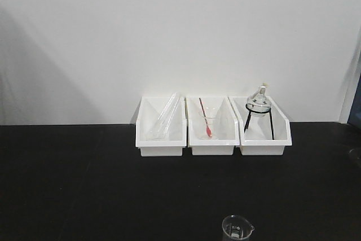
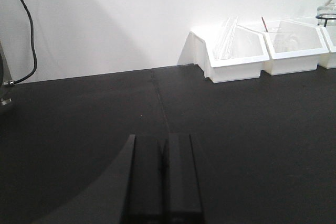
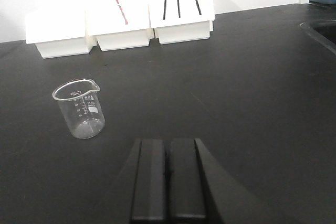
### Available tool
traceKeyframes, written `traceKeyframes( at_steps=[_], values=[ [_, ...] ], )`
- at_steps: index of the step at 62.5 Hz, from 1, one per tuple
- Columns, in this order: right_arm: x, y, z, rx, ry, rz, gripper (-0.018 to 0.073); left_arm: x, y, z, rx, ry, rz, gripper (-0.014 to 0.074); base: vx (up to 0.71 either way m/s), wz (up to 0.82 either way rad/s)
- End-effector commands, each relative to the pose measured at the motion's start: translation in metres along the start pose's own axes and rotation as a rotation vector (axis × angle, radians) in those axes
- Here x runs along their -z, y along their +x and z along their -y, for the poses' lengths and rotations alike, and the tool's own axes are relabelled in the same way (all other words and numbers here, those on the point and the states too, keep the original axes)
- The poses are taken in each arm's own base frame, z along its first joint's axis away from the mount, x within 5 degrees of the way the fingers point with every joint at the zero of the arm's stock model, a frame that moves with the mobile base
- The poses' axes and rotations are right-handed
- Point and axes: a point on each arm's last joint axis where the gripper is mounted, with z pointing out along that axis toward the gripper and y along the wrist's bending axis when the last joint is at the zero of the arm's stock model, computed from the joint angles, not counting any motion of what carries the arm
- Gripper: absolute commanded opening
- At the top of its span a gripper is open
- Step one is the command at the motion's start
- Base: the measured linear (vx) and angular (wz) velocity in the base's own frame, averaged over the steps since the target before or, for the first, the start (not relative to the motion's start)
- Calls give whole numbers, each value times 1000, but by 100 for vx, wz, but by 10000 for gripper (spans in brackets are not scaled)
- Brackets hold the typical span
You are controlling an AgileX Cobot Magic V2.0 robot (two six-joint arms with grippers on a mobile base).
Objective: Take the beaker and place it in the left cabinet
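A small clear glass beaker (image 3: 80, 108) stands upright on the black table; it also shows at the bottom edge of the front view (image 1: 237, 228). Three white bins stand against the back wall; the left bin (image 1: 161, 126) holds glass tubes and also shows in the left wrist view (image 2: 234, 51). My right gripper (image 3: 167, 142) is shut and empty, low over the table, to the right of and nearer than the beaker. My left gripper (image 2: 162, 139) is shut and empty over bare table, far from the bins. Neither gripper shows in the front view.
The middle bin (image 1: 211, 126) holds a glass beaker and a red stick. The right bin (image 1: 263, 127) holds a round flask on a black tripod. A black cable (image 2: 26, 30) hangs at the left. A sink rim (image 3: 320, 30) shows at the right.
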Motion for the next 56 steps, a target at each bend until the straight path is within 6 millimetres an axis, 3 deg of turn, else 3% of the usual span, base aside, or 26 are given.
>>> traceKeyframes(
  at_steps=[1,56],
  values=[
    [1,-7,0,10,-1,94,-1,1,-4,1,8,9,97,-8,0,0],
    [1,-7,0,10,-2,98,-1,1,-4,1,8,9,97,-8,0,0]
  ],
)
